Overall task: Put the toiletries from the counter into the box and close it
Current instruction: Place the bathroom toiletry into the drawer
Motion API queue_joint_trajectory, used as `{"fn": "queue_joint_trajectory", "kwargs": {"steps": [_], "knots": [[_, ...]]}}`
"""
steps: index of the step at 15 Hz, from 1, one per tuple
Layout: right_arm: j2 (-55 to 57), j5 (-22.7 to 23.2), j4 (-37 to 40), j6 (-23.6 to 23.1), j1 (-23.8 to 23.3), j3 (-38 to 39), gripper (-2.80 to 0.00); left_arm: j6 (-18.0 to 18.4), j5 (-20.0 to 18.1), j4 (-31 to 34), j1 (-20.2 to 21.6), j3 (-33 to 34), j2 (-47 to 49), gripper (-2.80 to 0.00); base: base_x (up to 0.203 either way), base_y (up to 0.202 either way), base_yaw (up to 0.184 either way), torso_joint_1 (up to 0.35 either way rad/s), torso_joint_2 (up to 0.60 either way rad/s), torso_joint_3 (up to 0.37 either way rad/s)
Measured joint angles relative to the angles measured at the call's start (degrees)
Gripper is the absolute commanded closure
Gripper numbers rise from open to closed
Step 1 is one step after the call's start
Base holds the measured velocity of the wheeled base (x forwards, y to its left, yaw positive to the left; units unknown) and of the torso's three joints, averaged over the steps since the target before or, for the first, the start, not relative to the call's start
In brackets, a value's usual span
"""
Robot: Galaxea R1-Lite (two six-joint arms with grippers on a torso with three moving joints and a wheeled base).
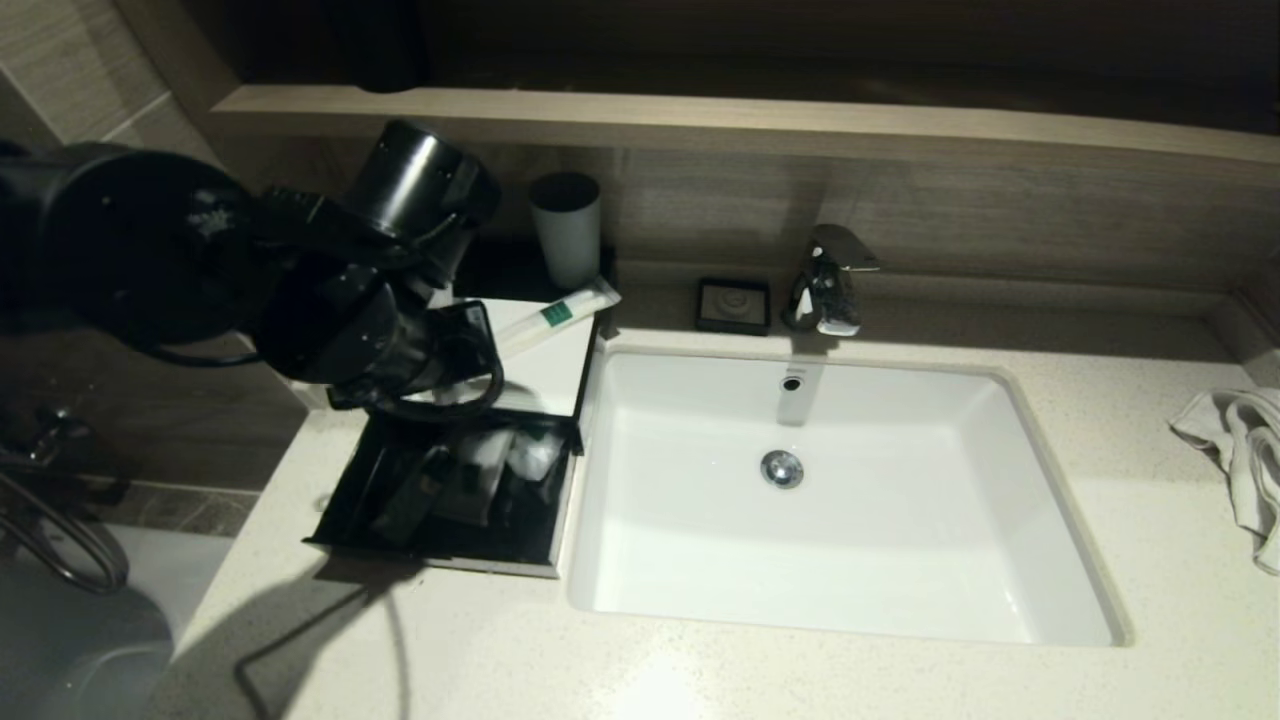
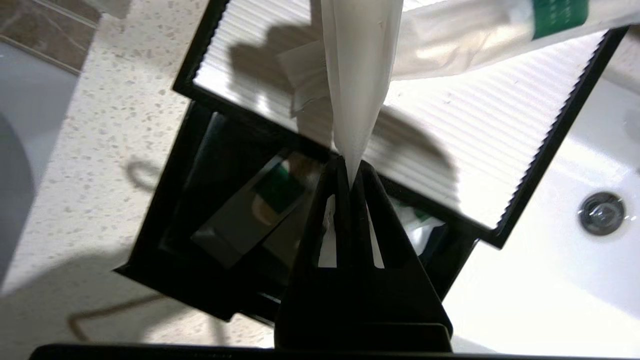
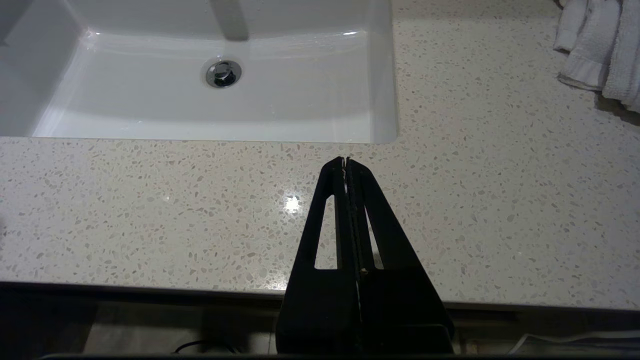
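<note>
Counter (image 1: 800, 670): cream speckled stone, white basin (image 1: 700, 560) set in it, wood-look wall behind.
Left gripper (image 2: 351, 172): jaws pinched tight on the end of a translucent white packet (image 2: 360, 75); hangs over the box, at the seam between white top and open drawer.
Held packet: runs from the fingertips out over the white top; in the head view hidden behind the arm.
Long packet (image 1: 555, 315): green label, lies across the white top's far corner, one end poking past the edge, near the cup.
Box (image 1: 545, 375): black, white ribbed top, just left of the basin, touching its rim.
Drawer (image 1: 345, 500): pulled out toward the robot; several packets (image 1: 510, 455) already inside, contents dark, can't count them.
Cup (image 1: 566, 230): upright behind the box.
Soap dish (image 1: 733, 304): beside the tap (image 1: 828, 285), behind the basin.
Towel (image 1: 1240, 450): crumpled at the counter's far right.
Right gripper (image 3: 346, 162): jaws closed, empty, parked over the counter's front edge.
</note>
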Motion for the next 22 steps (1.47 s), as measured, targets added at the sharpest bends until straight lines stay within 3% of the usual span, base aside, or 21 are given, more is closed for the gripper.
{"fn": "queue_joint_trajectory", "kwargs": {"steps": [8,14,22], "knots": [[0.0,0.0,0.0,0.0,0.0,0.0,0.0,14.0,-1.0,-0.8,0.7,16.4,-13.7,0.0,0.0,0.0,0.0,0.0,0.0,0.0],[0.0,0.0,0.0,0.0,0.0,0.0,0.0,21.5,-6.0,-0.8,0.7,25.8,-23.7,0.0,0.0,0.0,0.0,0.0,0.0,0.0],[0.0,0.0,0.0,0.0,0.0,0.0,0.0,23.1,-6.5,-0.5,0.7,35.7,-29.0,0.0,0.0,0.0,0.0,0.0,0.0,0.0]]}}
